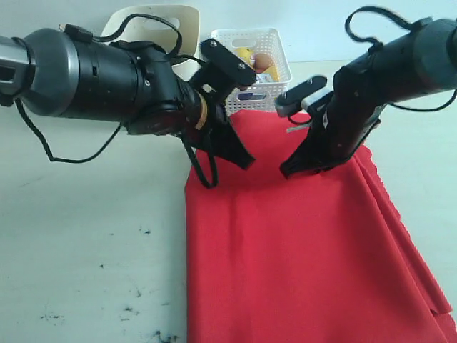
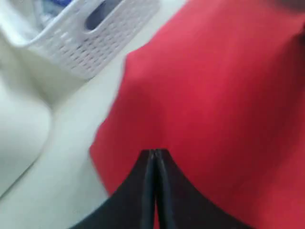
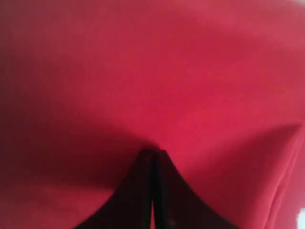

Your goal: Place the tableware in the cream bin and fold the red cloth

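Observation:
The red cloth (image 1: pixel 300 250) lies on the table with stacked layers showing along its right edge. My left gripper (image 1: pixel 248 163) is shut, its tip low over the cloth's far left part, close to the cloth edge (image 2: pixel 107 138). My right gripper (image 1: pixel 285 172) is also shut, its tip down near the cloth's far middle. In both wrist views the jaws (image 2: pixel 155 153) (image 3: pixel 152 152) are pressed together with red fabric (image 3: pixel 190 71) behind them and none visibly pinched. The cream bin (image 1: pixel 153 18) stands at the back, partly behind my left arm. No tableware is in view.
A white lattice basket (image 1: pixel 250 43) with toy food stands behind the cloth, next to the cream bin (image 2: pixel 19 133); its wall (image 2: pixel 90 43) is close to the cloth's far corner. Bare table with dark specks (image 1: pixel 93 271) lies left of the cloth.

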Controlling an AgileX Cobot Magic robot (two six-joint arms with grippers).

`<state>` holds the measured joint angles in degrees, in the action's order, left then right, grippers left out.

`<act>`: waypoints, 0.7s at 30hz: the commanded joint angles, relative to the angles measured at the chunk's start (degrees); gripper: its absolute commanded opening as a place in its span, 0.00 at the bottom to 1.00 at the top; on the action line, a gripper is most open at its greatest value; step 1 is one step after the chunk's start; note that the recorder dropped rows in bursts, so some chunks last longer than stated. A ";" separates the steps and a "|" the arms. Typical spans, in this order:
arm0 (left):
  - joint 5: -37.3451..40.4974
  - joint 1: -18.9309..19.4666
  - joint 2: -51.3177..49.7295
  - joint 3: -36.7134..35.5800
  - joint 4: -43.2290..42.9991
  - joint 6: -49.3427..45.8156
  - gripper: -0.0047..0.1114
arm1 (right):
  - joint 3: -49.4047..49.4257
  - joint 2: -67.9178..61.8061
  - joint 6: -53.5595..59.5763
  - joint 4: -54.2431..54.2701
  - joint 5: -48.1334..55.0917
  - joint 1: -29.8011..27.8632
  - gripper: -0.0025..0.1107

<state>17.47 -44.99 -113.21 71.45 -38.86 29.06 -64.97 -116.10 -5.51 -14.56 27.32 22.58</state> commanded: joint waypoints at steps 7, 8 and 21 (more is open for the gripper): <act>-9.00 1.55 -9.09 -0.27 -1.12 -2.06 0.06 | 0.07 -1.48 0.37 0.02 3.31 -0.07 0.02; -8.37 2.27 -9.76 0.28 -1.12 -2.06 0.06 | 0.07 -1.36 0.37 0.02 3.31 -0.07 0.02; 0.66 12.44 -11.41 2.06 -1.02 1.34 0.06 | 2.56 -1.38 0.37 -2.78 1.26 -0.07 0.02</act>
<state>13.21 -33.49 -124.20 73.62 -39.76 29.64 -63.98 -116.19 -5.53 -16.43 25.42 22.58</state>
